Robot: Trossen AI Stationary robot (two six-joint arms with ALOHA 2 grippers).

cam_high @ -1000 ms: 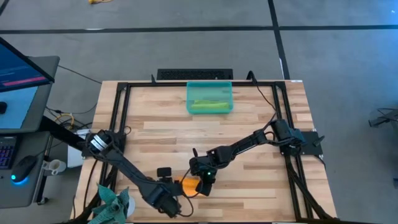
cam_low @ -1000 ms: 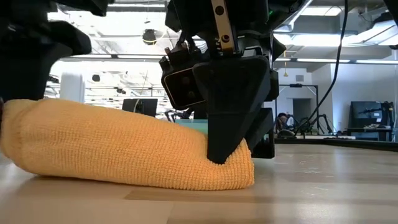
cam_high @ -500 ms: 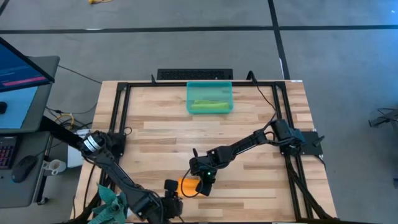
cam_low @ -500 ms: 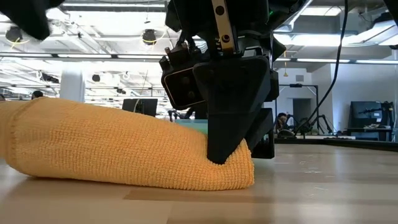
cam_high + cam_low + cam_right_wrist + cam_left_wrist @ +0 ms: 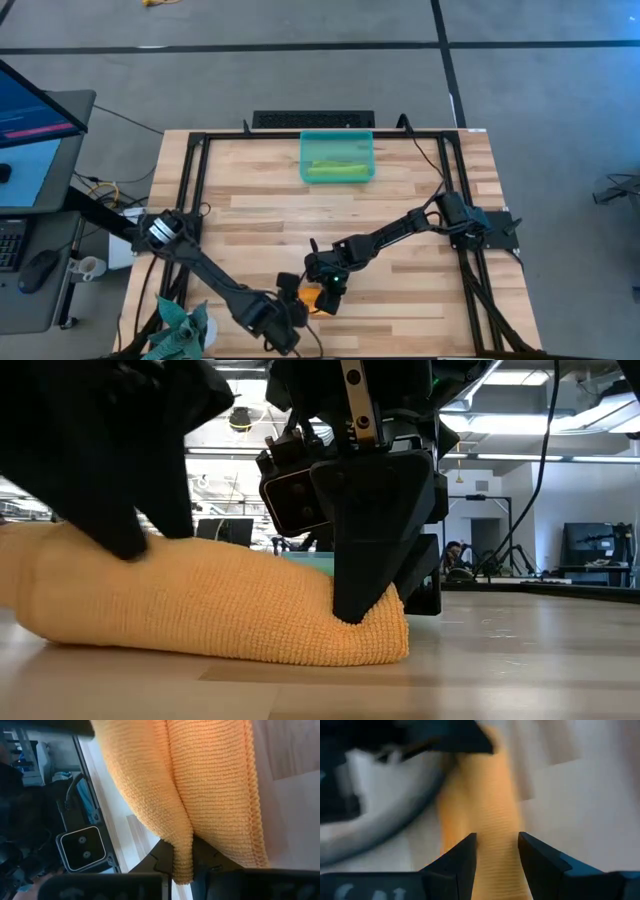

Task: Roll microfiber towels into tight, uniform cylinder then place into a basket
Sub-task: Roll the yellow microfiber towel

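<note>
Right gripper (image 5: pixel 350 615) pinches orange towel (image 5: pixel 200 600) roll; left gripper (image 5: pixel 497 850) straddles it, part-open. Green towel (image 5: pixel 335 170) already in basket (image 5: pixel 337 138).

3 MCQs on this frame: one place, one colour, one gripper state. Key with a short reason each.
1. Where is the green towel?
A. in the basket
B. under the left arm
C. on the floor

2. What colour is the towel the arms work on?
A. blue
B. orange
C. white

3. What is the right gripper doing?
A. hanging open above the basket
B. pinching a fold of the orange towel
C. holding the green towel

Key:
1 A, the high view shows it lying inside the teal bin at the table's far edge.
2 B, orange in every view.
3 B, the right wrist view shows a fold of cloth clamped between its fingers, while the left gripper straddles the roll, jaws apart.
</note>
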